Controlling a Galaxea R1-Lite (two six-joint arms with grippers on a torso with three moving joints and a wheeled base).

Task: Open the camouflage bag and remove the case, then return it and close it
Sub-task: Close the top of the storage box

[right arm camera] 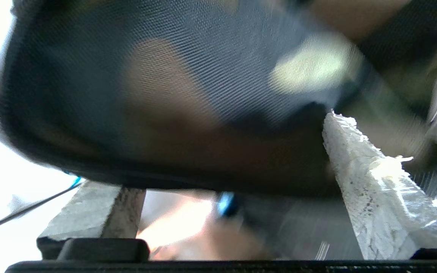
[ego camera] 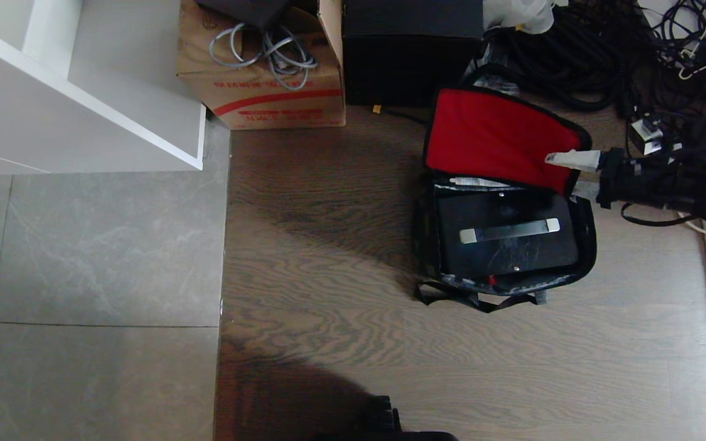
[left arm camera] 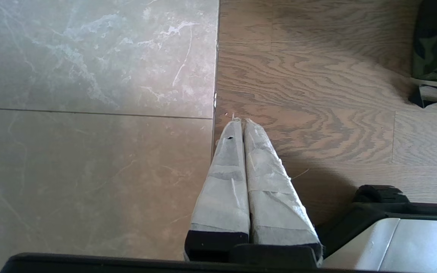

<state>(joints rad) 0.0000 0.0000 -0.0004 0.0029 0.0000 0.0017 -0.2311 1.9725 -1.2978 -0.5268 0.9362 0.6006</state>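
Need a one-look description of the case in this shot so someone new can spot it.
Find the wood-plank floor right of the grey tiles, then the camouflage bag lying open on it with its red-lined flap raised. The case is the flat black rectangle lying inside that bag. A silver bar across its top sets it apart from the taller plain black box behind.

Right arm (ego camera: 678, 180) cut off by the head view's right edge, bag (right arm camera: 157, 110) a close blur across the right wrist view, case (ego camera: 506, 236) partly hidden under the red flap (ego camera: 500, 138).
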